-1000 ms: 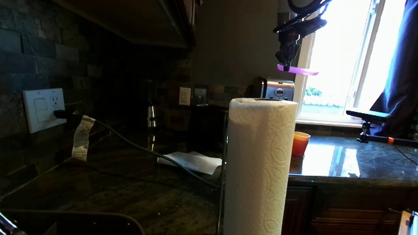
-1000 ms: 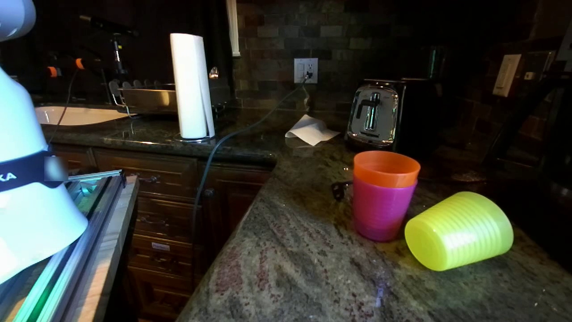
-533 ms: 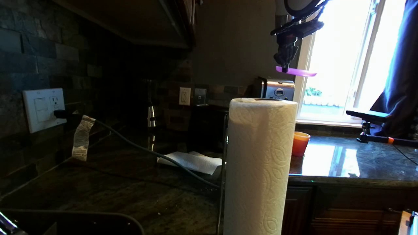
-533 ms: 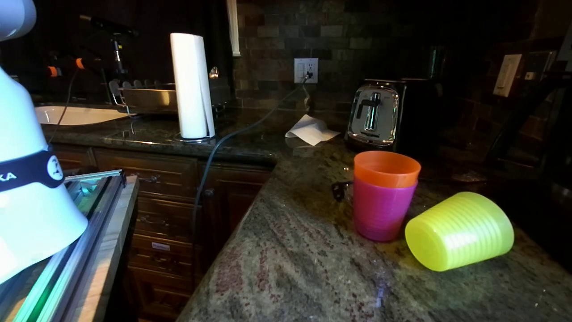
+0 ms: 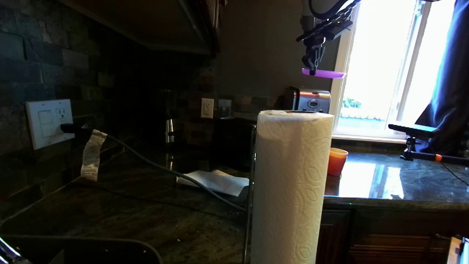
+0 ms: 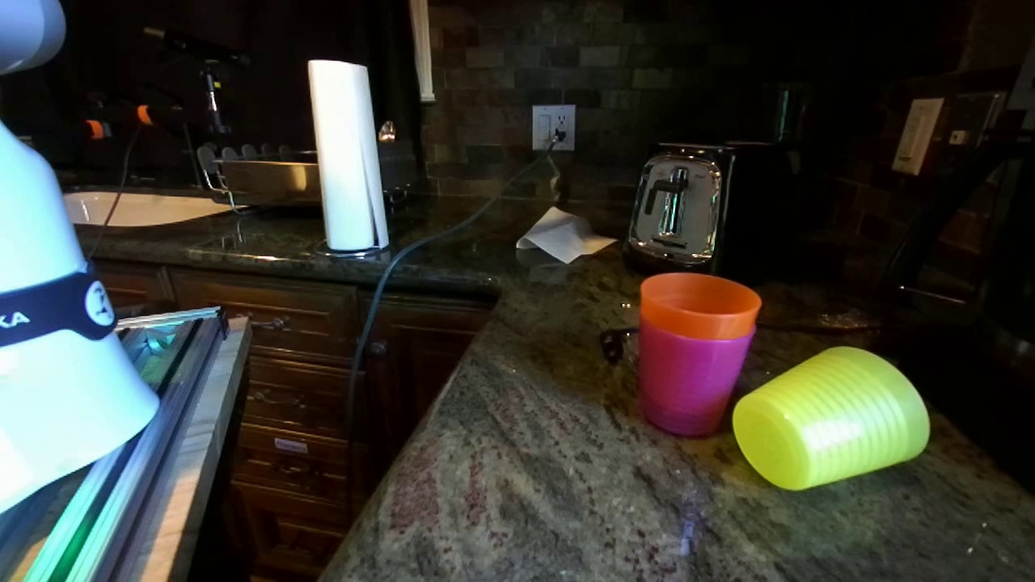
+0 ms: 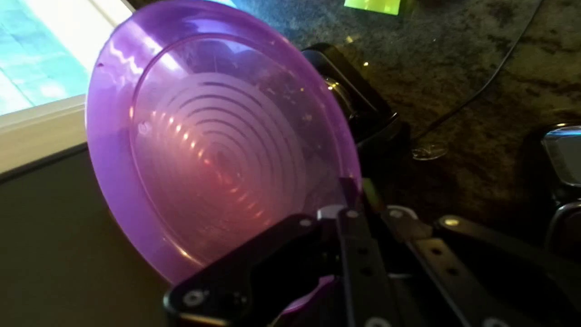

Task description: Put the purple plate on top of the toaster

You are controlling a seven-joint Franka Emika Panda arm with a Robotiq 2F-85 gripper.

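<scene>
The stone counter (image 6: 501,501) bent at an inner corner, its front edge plain to see, its wall-side edge partly lost in darkness. Behind that edge stood one window (image 5: 381,66), cropped at the top. The robot arm (image 6: 57,364) was cut off at the border in both exterior views.

One paper towel roll (image 6: 346,158) stood upright by the front edge, short of the inner corner; in an exterior view it hid the foot of a metal-fronted appliance (image 5: 313,99). One toaster (image 6: 678,202) stood past the inner corner, nearer the wall-side edge – its dark flank hard to tell from the shadow. The one purple plate (image 7: 213,150), slightly tilted, hung in the air off the toaster; in an exterior view it showed above that appliance with a gap between (how near in depth, I could not tell).

Three cups could be counted in an exterior view: an orange cup (image 6: 699,307), mostly hidden inside the upright magenta cup (image 6: 694,380) that held it, and a yellow-green cup (image 6: 833,420) lying on its side just beside them. A broad strip of stone ran from them to the front edge. The gripper (image 7: 361,195) was clamped on the plate's rim – blur and dark metal hid the exact contact. One paper sheet (image 6: 563,234) lay between the inner corner and the wall, and one cord (image 6: 374,305) drooped over the front edge.
</scene>
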